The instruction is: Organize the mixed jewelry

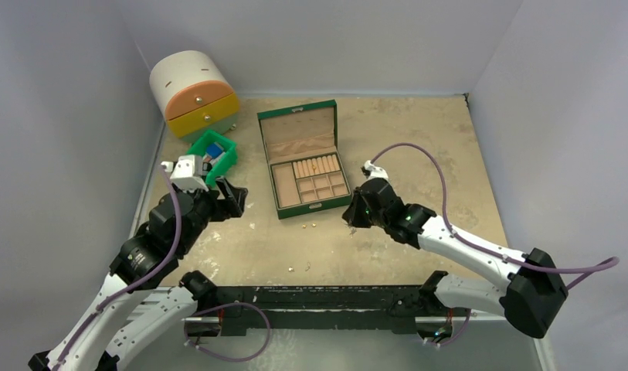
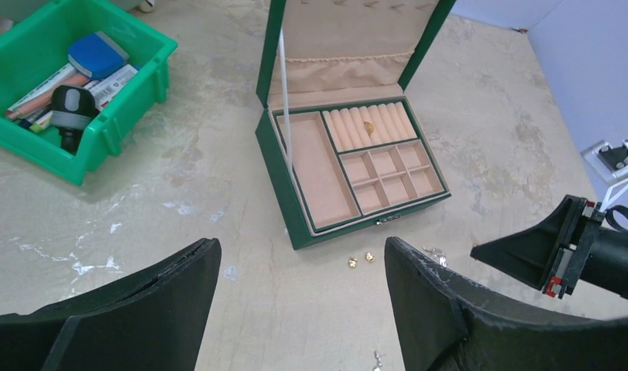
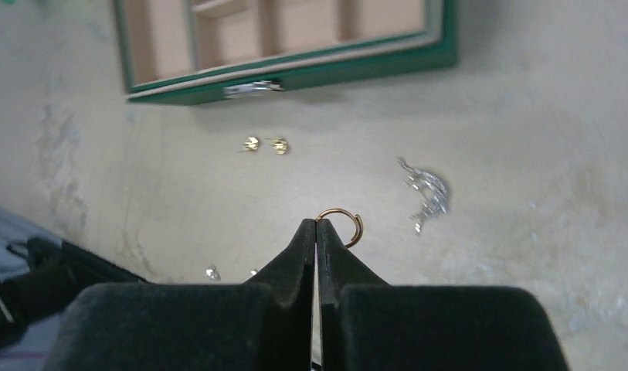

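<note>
Right gripper (image 3: 316,228), pinching a gold ring (image 3: 343,224), just in front of the jewelry box (image 3: 357,68); left gripper (image 2: 303,259) spread wide, empty. One gold piece (image 2: 368,124) sits inside the box (little seems done); studs (image 3: 279,144) and silver charm (image 3: 428,192) lie on the worktop (image 3: 527,139) before it.

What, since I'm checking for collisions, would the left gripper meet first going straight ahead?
Left gripper: likely the green box, beyond the two gold studs; depth unclear.

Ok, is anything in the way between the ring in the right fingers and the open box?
Nothing visible blocks it. The right fingers pinch the ring in front of the box, whose lid is open. Only two studs lie on the table between them, probably low enough to pass over.
</note>
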Motion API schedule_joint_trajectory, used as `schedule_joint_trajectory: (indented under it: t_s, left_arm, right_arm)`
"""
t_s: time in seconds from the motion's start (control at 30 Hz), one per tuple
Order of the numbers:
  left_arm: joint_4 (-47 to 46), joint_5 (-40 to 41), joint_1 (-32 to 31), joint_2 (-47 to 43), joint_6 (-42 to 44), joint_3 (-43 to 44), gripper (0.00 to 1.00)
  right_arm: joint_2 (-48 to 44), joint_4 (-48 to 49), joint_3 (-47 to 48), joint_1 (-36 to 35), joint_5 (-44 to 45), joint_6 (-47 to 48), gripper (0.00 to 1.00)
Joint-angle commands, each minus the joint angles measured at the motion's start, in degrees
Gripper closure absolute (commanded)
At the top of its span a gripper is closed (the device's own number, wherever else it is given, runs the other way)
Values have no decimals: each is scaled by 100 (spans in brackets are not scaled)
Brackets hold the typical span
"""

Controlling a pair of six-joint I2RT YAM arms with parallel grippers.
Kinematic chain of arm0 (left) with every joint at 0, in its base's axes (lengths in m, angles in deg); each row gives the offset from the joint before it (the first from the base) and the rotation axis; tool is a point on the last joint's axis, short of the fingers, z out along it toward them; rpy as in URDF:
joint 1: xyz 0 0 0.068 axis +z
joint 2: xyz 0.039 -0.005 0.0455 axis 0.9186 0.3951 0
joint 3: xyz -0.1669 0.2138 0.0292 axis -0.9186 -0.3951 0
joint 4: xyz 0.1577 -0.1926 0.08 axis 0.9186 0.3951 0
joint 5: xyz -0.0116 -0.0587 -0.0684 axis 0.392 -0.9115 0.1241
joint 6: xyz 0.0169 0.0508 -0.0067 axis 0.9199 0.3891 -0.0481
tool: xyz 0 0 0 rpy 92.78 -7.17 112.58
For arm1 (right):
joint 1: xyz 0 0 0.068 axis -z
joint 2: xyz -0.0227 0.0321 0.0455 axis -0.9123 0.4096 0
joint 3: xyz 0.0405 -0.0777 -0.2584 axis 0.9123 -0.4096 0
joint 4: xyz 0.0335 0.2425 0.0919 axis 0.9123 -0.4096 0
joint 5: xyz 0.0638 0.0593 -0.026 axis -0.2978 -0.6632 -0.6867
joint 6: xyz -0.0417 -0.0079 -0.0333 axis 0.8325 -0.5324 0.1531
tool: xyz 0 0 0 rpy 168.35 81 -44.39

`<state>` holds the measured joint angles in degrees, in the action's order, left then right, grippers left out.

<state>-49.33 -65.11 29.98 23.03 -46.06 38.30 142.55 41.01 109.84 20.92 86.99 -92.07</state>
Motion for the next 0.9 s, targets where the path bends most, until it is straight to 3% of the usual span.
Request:
schedule_joint_trajectory:
  t_s: [0.0,0.3,0.63,0.87]
  left_arm:
    - [-129,-348,29,269,183,506,23]
    - [311,-1203,28,1156,121,1651,23]
    - [890,-3151,28,1802,34,2518,24]
    - [1340,-4058,28,2003,41,2470,28]
  right_arm:
    - [-109,1111,434,-135,-807,2043,100]
    - [-182,1985,823,-611,-2557,5035,100]
    - [-158,1311,1364,-1172,-4140,8699,100]
    - [-55,326,1999,-1759,-3889,10380,100]
